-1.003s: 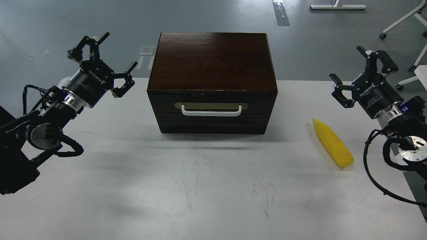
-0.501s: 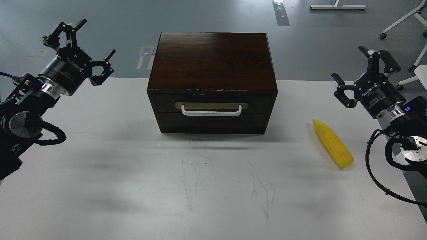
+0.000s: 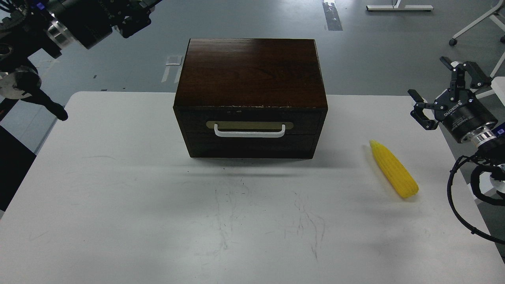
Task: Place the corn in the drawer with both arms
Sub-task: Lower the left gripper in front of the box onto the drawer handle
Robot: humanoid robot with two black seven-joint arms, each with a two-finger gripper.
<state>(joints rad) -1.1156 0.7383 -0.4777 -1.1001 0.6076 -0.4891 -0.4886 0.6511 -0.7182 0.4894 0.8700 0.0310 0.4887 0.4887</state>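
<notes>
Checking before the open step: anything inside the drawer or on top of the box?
The box top is bare. The drawer is shut, so its inside is hidden. The corn lies on the table, right of it.

Even, bright overhead light is washing the white bench (image 3: 118,221), which is showing soft grey shadows. The box (image 3: 251,71) is casting a thin dark shadow along its front foot. Focus is holding sharp toward the right claw (image 3: 444,94); nothing is glaring.

"robotiq" in white on right gripper (image 3: 449,92) body; nothing else legible.
</notes>
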